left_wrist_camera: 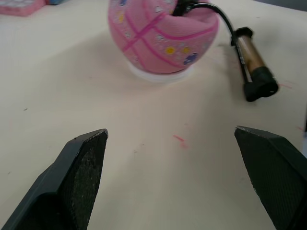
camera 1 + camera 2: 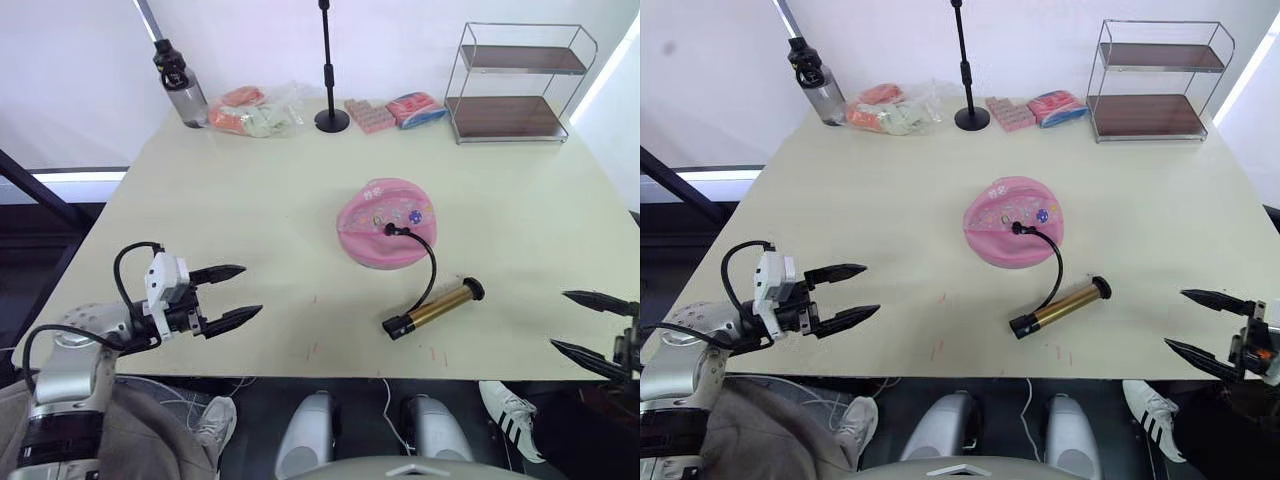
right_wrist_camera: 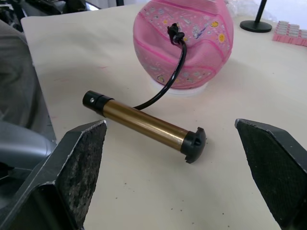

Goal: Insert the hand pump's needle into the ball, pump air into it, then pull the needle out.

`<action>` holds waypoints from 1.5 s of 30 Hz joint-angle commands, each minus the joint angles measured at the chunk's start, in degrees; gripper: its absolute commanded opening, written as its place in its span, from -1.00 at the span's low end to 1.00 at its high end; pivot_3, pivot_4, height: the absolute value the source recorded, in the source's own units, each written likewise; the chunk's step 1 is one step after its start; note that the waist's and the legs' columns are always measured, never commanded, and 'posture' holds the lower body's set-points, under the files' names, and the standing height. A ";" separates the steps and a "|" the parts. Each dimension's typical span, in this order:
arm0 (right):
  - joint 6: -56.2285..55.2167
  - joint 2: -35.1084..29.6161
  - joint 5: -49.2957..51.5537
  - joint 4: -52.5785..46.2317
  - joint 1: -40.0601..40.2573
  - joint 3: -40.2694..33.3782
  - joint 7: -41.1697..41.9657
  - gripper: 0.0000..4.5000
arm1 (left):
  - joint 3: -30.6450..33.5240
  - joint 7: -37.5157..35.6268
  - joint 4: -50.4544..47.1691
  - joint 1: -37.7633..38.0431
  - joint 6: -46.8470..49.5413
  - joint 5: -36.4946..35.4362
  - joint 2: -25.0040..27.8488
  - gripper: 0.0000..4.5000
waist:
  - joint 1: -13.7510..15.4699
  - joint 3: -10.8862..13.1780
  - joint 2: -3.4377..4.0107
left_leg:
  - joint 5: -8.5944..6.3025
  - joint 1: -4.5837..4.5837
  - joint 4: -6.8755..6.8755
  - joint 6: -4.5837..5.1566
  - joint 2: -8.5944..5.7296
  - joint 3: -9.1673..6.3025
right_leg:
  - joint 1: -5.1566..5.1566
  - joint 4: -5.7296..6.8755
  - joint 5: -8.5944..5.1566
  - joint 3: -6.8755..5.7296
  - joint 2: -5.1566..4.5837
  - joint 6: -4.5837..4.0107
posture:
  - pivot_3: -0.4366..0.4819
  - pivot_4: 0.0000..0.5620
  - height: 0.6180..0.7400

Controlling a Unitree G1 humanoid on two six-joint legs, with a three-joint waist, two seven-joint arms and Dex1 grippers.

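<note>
The pink ball (image 2: 385,235) sits mid-table on a small white ring (image 1: 158,76), soft and dented on top. The gold hand pump (image 2: 435,307) lies on the table just in front of it, to the right. Its black hose (image 2: 432,262) arcs up to the ball's top, where the hose end (image 3: 173,32) sits at the valve. The needle itself is hidden there. My left gripper (image 2: 250,290) hovers open at the table's front left, well away from the ball. Open too, my right gripper (image 2: 560,318) is at the front right, apart from the pump.
Along the back edge stand a water bottle (image 2: 180,85), plastic bags of orange and green items (image 2: 255,110), a black stand (image 2: 330,70), pink blocks (image 2: 370,115) and a wire shelf (image 2: 515,80). The table's front edge (image 2: 380,377) lies close to both grippers.
</note>
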 commanded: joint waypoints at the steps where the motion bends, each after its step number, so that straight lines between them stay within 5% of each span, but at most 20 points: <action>1: -1.97 -1.39 0.94 1.19 0.12 -2.15 2.02 1.00 | -0.36 -2.33 -3.23 0.52 -0.36 -0.66 1.93 0.99 | -0.01 0.03 -0.05 | 0.00 0.00 0.00 0.00 0.03 0.09 | -0.03 0.00 0.00 0.06 0.02 0.01 | -0.05 -0.47 1.00; 21: -0.31 0.87 2.74 -6.05 -0.86 1.26 1.40 1.00 | -21.24 5.11 -21.06 -13.22 11.32 3.71 -2.48 0.99 | 0.00 0.04 -0.07 | -0.01 0.10 0.01 0.02 0.05 0.59 | -0.06 0.02 0.02 0.36 0.26 0.02 | -0.05 -0.47 1.00; 32: 0.95 1.24 3.60 -10.85 2.04 0.75 -0.16 1.00 | -36.65 12.69 -19.43 -22.91 17.91 12.81 -12.22 0.99 | 0.02 0.07 -0.12 | -0.01 0.06 0.06 0.02 -0.03 0.62 | -0.05 0.02 0.13 0.42 0.32 0.18 | -0.05 -0.47 1.00; 45: 3.60 1.06 4.81 -16.28 3.41 1.21 -2.20 1.00 | -47.63 21.86 -16.90 -28.08 30.22 21.19 -22.44 0.99 | 0.04 0.09 -0.14 | -0.02 0.07 0.09 0.03 -0.02 0.54 | -0.06 0.02 0.07 0.48 0.35 0.09 | -0.05 -0.47 1.00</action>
